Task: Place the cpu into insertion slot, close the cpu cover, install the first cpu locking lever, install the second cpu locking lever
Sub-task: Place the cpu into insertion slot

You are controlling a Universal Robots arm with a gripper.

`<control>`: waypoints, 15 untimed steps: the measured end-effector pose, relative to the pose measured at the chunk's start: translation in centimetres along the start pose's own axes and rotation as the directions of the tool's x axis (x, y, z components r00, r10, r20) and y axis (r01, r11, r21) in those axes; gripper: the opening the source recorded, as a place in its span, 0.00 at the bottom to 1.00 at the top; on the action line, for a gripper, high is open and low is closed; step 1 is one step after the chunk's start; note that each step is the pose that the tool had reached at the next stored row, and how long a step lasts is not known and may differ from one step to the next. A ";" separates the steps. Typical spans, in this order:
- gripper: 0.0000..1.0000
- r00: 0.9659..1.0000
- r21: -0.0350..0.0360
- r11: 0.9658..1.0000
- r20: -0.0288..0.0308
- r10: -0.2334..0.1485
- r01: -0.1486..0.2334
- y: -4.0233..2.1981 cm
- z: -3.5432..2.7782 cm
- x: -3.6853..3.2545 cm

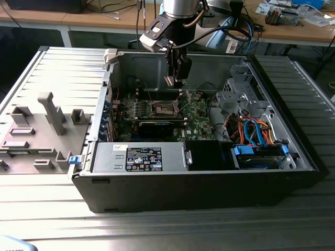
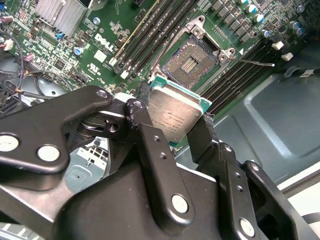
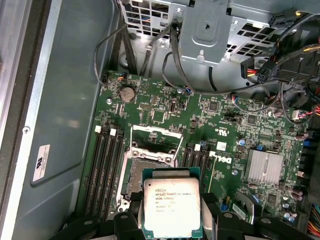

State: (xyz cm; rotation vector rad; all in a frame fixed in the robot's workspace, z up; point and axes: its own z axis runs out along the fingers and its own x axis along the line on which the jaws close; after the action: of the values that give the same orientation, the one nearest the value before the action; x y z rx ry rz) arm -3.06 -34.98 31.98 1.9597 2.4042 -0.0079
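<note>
Black links of the tool (image 2: 174,120) crowd the front of both wrist views. Its two fingers (image 2: 149,145) are pressed in on opposite edges of the cpu (image 2: 175,111), pinching it with the flat top facing out. Held so, the cpu hangs in the air over the green motherboard (image 3: 165,107), apart from the insertion slot (image 2: 192,61) and not yet in it.

It is likely light, thin and stiff, with a slick metal top. The underside contacts and the socket pins are probably delicate, so the bare edges, where the fingers sit now, look the right place to hold it. It is a small square with a silvery-tan metal lid bearing faint print, set on a green board that shows as a narrow border.

By the insertion slot the cpu cover (image 3: 154,142) appears swung open, and a thin wire locking lever (image 2: 254,62) stands free. In the exterior view the tool (image 1: 175,79) is in the upper middle of the frame. The insertion slot (image 1: 159,109) is near centre, inside an open computer case (image 1: 209,178) lying on the ribbed table (image 1: 167,230).
</note>
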 end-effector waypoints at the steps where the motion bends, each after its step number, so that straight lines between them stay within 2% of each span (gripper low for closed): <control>1: 0.55 1.000 0.000 1.000 0.000 0.000 0.000 0.00 0.00 0.00; 15: 0.55 1.000 0.000 1.000 0.000 0.007 -0.007 0.00 0.02 0.00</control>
State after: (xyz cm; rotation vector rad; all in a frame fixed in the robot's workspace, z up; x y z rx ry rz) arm -3.06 -34.98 31.96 1.9683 2.3972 -0.0081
